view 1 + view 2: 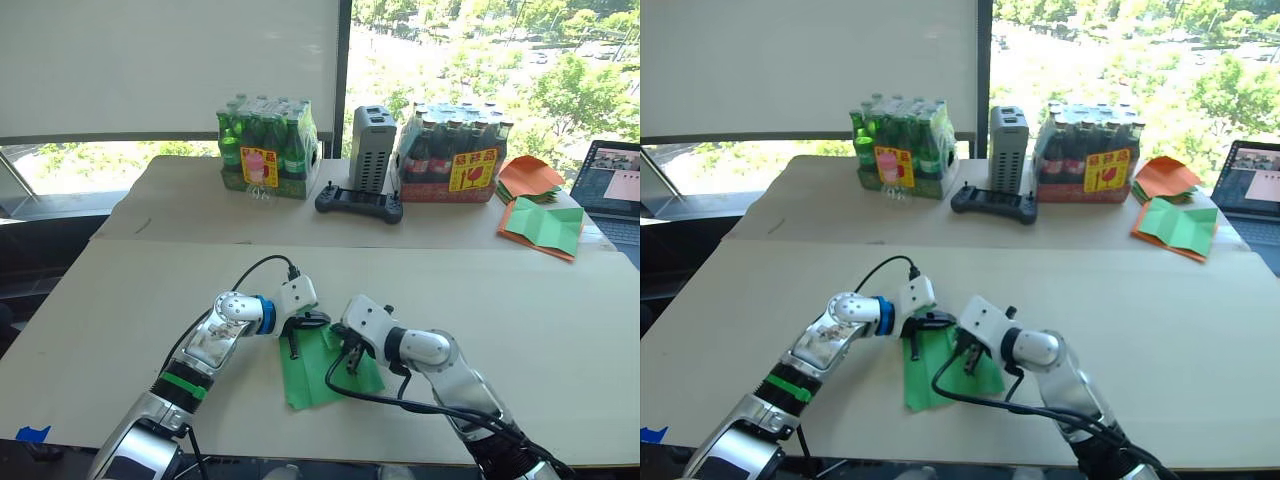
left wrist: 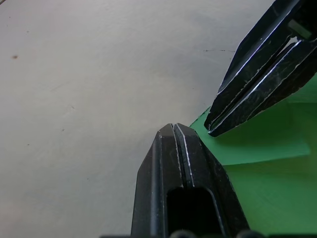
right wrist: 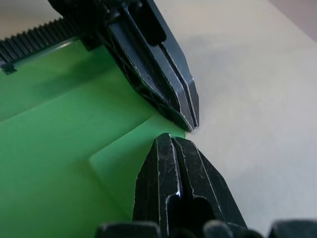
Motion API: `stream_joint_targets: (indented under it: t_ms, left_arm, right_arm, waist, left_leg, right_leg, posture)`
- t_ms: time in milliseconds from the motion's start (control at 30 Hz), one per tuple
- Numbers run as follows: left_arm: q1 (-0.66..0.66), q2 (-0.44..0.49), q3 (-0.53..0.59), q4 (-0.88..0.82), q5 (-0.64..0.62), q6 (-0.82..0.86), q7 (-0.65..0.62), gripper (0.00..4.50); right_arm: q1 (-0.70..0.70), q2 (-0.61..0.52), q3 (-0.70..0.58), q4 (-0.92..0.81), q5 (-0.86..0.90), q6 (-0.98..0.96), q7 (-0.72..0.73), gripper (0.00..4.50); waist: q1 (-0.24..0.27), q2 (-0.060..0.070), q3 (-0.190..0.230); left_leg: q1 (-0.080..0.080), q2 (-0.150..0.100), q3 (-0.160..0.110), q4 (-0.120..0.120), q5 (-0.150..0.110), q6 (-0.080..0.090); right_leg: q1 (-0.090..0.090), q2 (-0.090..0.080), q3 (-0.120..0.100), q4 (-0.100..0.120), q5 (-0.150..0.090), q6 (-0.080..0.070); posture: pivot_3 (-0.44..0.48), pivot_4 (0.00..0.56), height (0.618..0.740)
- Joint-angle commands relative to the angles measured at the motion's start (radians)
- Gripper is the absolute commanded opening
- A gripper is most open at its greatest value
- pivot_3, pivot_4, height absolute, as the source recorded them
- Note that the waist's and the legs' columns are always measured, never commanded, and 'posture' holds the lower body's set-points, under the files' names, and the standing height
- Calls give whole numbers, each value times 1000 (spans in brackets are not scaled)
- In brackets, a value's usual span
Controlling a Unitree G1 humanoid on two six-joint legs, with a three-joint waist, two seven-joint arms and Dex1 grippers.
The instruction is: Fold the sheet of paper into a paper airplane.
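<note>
Green sheet of paper (image 1: 318, 370) lying flat on near table (image 1: 120, 300). Bending both arms inward, pressing left gripper (image 1: 293, 345) and right gripper (image 1: 351, 362) down on sheet, fingers closed, tips nearly meeting.

Green bottle pack (image 1: 268, 148): yellow sticker — words too small to read
Dark bottle pack (image 1: 452, 152): yellow sticker — also unreadable

Both grippers cover the far part of the sheet of paper (image 1: 318, 378), the laptop (image 1: 612, 190) at far right is cut by the picture's edge, and the bottle-pack labels (image 1: 472, 170) are too small to read
</note>
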State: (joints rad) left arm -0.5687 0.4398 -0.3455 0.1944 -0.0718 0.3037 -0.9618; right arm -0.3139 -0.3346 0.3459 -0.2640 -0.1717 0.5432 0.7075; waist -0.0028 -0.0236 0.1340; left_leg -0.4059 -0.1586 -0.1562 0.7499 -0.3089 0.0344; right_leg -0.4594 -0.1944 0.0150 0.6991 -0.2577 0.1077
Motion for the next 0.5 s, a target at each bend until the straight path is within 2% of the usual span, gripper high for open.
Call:
stream_joint_targets:
  t_ms: [33,500]
  left_arm:
    - [30,14,-14,7,31,24,2,0]
    - [39,21,-14,-4,34,23,2,0]
  right_arm:
    - [-21,1,10,21,5,-19,-17,39]
    - [7,-41,49,50,3,29,-5,39]
  waist:
    - [-1,0,0]
    - [-7,0,-3]
  left_leg:
    - [0,0,0,0,0,0]
    - [1,0,0,0,0,0]
  right_leg:
    - [0,0,0,0,0,0]
    - [1,0,0,0,0,0]
  posture:
    - [0,150,675]
    - [0,150,675]
